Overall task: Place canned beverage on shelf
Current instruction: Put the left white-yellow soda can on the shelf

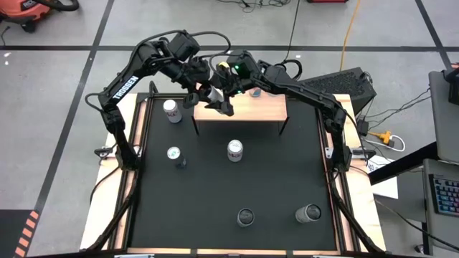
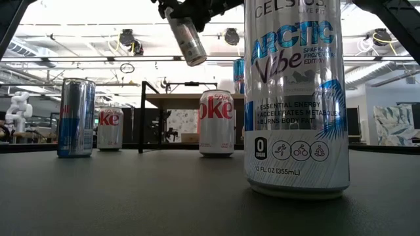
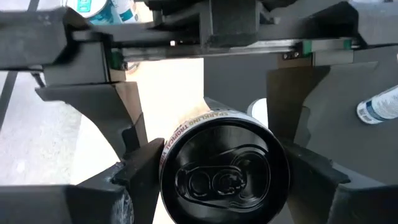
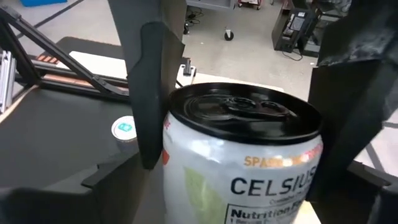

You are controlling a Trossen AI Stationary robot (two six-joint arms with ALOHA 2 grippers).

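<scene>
Celsius can hangs tilted in the air above the left end of the shelf, not yet set down. Left gripper clamps it from both sides; right gripper stands around its top with fingers spread wide, one dark finger just beside the rim (contact uncertain).

Done: can lifted and brought over. Left: lower it upright onto the wood. Five other cans wait on the black mat.

Room: shelf top looks largely bare to the right; its left edge lies close under the can.
</scene>
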